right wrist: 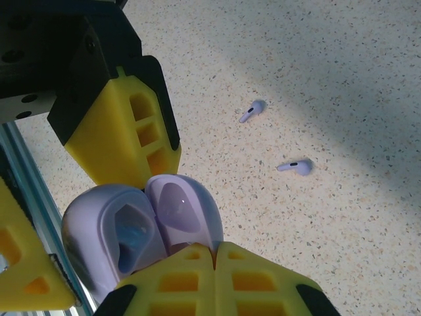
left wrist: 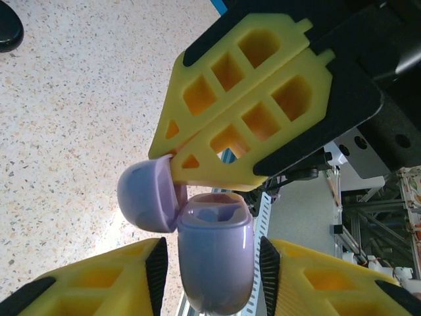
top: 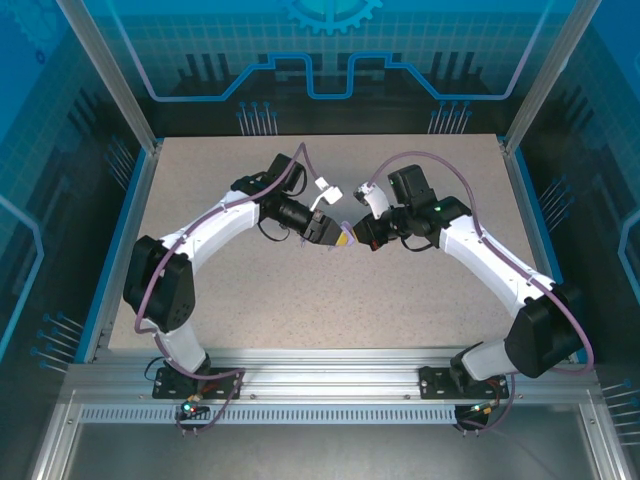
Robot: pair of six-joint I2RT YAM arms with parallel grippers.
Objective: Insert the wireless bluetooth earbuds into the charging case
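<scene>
open lilac charging case (left wrist: 216, 273) at lower centre, left gripper (left wrist: 210, 242) narrow around its body, firm grip cannot be told, right gripper (right wrist: 214, 247) pinched closed, tips at the lid (right wrist: 181, 210), two lilac earbuds (right wrist: 253, 110) (right wrist: 295, 166) lying apart on the speckled table (right wrist: 355, 72), upper right

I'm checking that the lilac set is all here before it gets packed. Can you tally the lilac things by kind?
lilac earbuds: 2, both lying outside the case
lilac charging case: 1, lid flipped open
Total: 3
</scene>
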